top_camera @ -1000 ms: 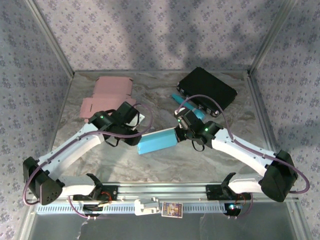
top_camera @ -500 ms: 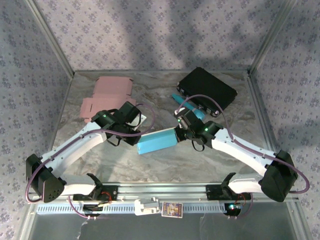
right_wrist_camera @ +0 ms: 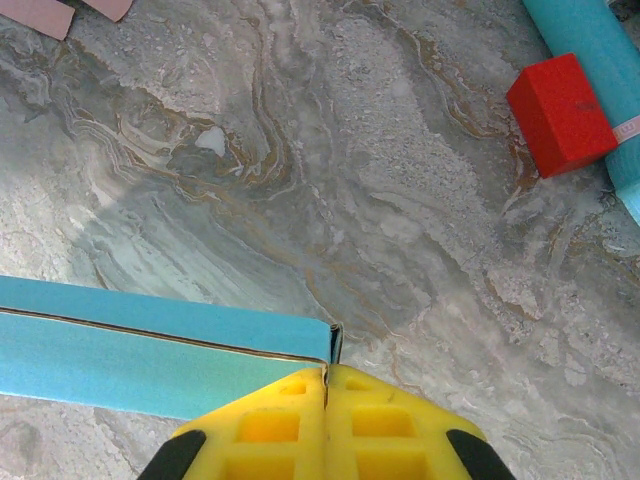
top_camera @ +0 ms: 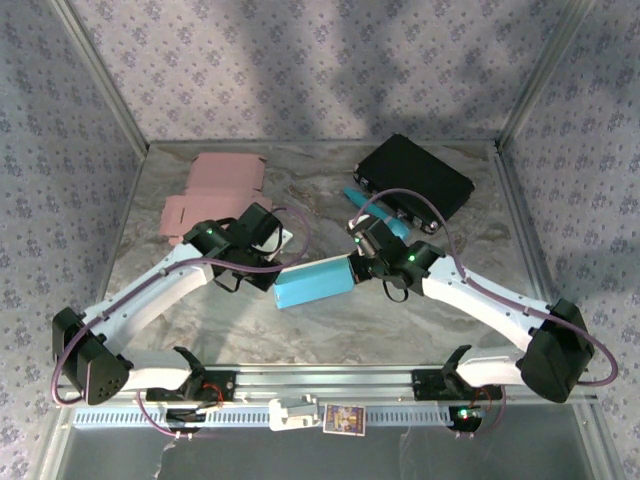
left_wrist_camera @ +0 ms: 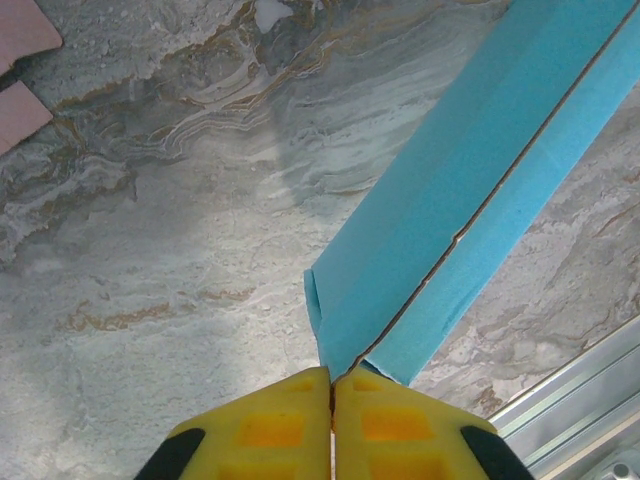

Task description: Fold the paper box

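Left tool (left_wrist_camera: 331,380) and right tool (right_wrist_camera: 325,378) each pinch tight one end of the blue paper box (top_camera: 313,283), central over the tabletop (top_camera: 330,330). Open marble lies toward 6 o'clock, with the pink sheet (top_camera: 215,188) at 10 and the black case (top_camera: 415,178) at 1.

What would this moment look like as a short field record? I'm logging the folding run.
item in work: blue paper box
left gripper: shut on one end corner of the box
right gripper: shut on the opposite end
lying aside: pink flat box, black box, red block
surface: marble table
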`<state>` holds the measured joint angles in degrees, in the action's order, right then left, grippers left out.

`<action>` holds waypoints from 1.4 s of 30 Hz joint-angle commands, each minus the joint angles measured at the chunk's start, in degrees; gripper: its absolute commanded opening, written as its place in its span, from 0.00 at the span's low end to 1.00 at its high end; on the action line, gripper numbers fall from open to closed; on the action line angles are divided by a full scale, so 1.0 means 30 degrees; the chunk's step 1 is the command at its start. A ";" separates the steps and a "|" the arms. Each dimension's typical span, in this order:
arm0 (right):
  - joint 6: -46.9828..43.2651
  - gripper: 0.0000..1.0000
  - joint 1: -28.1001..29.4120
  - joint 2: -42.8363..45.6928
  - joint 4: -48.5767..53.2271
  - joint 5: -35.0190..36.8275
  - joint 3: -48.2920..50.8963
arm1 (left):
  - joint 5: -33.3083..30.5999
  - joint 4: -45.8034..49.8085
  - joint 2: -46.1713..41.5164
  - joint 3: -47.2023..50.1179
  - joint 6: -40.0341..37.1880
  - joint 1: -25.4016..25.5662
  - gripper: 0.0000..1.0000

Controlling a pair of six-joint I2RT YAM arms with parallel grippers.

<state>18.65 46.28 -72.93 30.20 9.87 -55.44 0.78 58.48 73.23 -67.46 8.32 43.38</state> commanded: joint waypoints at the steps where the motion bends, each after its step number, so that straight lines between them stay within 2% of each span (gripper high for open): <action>1: 0.0210 0.00 -0.0048 -0.0272 0.0863 0.0198 -0.0387 | 0.0195 0.0312 0.0122 -0.0597 0.0312 -0.0122 0.06; 6: 0.0480 0.00 -0.0046 -0.0300 0.0907 0.0286 -0.0548 | 0.0364 0.0414 0.0559 -0.0967 0.2207 -0.0118 0.00; 14: 0.1256 0.00 0.0452 -0.0491 0.0601 0.0471 -0.0603 | -0.0257 -0.0115 0.0989 -0.1332 0.7282 0.0014 0.00; 26: 0.1936 0.00 0.0819 -0.0708 0.0890 0.0519 -0.0806 | 0.0050 -0.0166 0.1387 -0.1509 1.1950 -0.0140 0.00; 42: 0.2277 0.00 0.0828 -0.1026 0.1185 0.0354 -0.1178 | 0.0385 -0.2537 0.0407 0.0810 1.3303 -0.0286 0.00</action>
<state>24.67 47.92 -75.22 31.75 12.73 -57.71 -0.78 55.24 76.23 -67.07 46.61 42.37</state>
